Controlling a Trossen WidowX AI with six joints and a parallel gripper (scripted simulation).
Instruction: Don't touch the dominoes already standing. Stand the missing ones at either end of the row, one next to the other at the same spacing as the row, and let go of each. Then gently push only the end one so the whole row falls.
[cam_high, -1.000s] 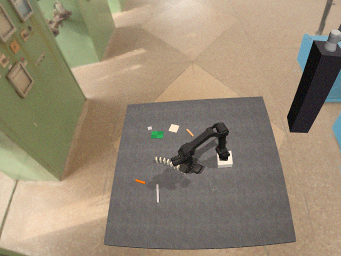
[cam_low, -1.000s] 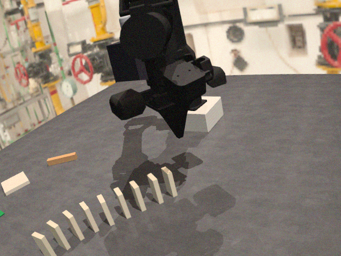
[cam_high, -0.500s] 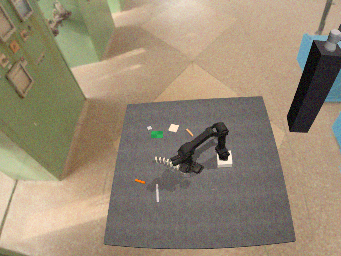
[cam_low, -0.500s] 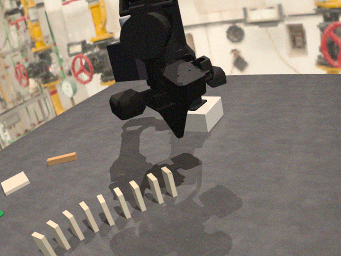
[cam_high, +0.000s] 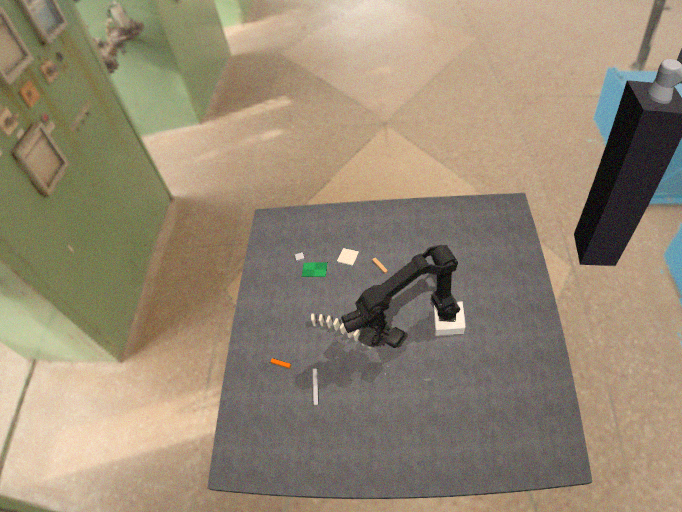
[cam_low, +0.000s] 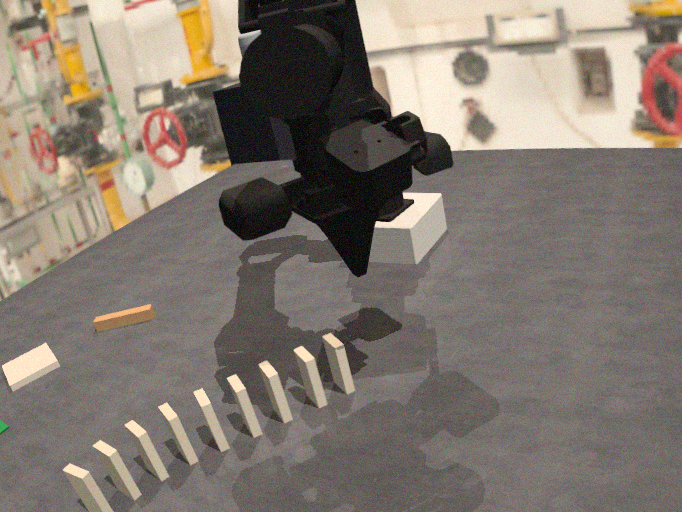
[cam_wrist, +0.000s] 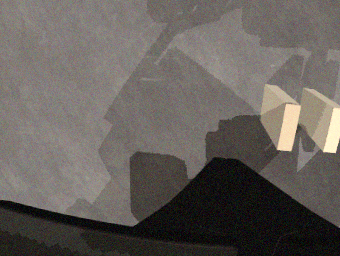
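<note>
Dark overlapping shadows on mat; fine grain; background blurred.

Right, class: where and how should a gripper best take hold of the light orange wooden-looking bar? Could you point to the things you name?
Probably at mid-length, coming from above, fingers closing across its narrow width: the light orange bar (cam_high: 379, 265) (cam_low: 124, 318) lies flat, long and slim, with both long sides exposed.

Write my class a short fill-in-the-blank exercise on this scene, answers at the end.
1. The dominoes in the row are all ____, none fallen.
2. The gripper has its fingers ____, with nothing between them.
3. The arm's base stands on a ____ block.
4. In the top view, the checked patch beside the small pale square is ____.

Missing words, in order: standing; closed; white; green.
</note>
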